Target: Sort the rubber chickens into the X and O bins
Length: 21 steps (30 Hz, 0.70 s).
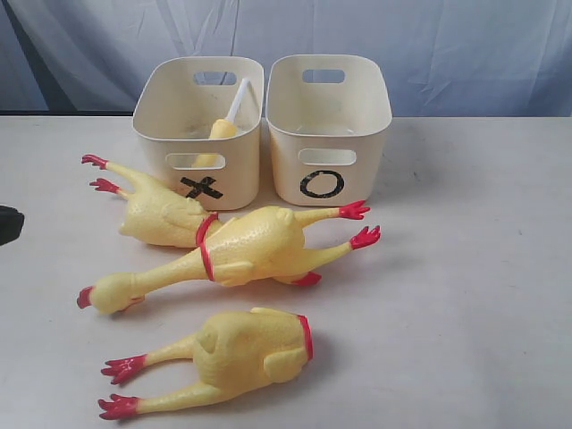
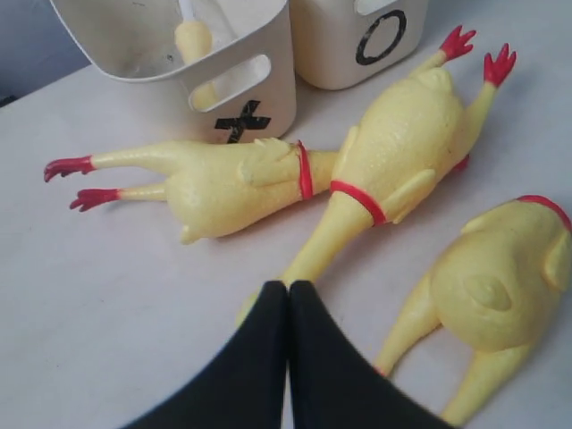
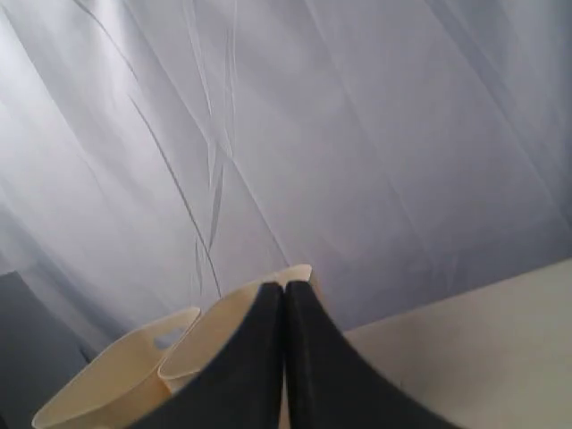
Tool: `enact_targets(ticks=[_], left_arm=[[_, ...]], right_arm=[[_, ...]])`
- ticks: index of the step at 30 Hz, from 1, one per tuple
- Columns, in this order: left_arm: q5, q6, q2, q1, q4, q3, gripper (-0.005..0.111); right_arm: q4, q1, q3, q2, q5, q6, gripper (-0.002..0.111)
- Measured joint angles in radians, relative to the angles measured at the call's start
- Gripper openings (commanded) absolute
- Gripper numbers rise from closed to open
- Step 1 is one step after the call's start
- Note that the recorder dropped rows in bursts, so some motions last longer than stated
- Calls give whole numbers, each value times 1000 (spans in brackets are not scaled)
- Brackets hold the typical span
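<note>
The counter [image 1: 483, 313] carries everything. At its far side stand the two cream bins, touching each other: the X bin [image 1: 237, 165] on the left and the O bin [image 1: 366, 170] on the right. A small yellow piece [image 1: 222, 130] with a white stem already lies in the X bin; the O bin looks empty.

Three rubber chickens lie near the bins. One whole chicken [image 1: 250, 246] is in the middle, with its long axis running from the head at the near left to the red feet at the far right, just before the O bin. Another whole chicken [image 1: 161, 214] lies to its far left, with its neck under the middle one. A headless body [image 1: 250, 344] lies apart, nearer.

The left tool [image 2: 288, 286] has its fingers pressed together and holds nothing. It hovers well above the neck of the middle chicken, so I judge this arm is nearer. The right tool [image 3: 283, 288], also together and empty, faces the curtain behind the bins.
</note>
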Motion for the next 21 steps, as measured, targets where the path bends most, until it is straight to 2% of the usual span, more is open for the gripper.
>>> enact_targets(ticks=[8,13,16,18,21], left_arm=[[-55,-25,-175,0,7,81,0],[-76,-71,-211,0,33,98,0],[-83,-99,-211,0,56,99,0],[-91,-140,-211,0,92,99,0],[-97,-211,-211,0,158,99,0]], right_arm=[[18,0,-228,134,247,-24,0],[338,0,-419,386,421,-492,0],[695,0,-552,629,653,-1002,0],[793,0,-609,732,747,-1141,0],[856,0,-679,870,825,-1224,0]])
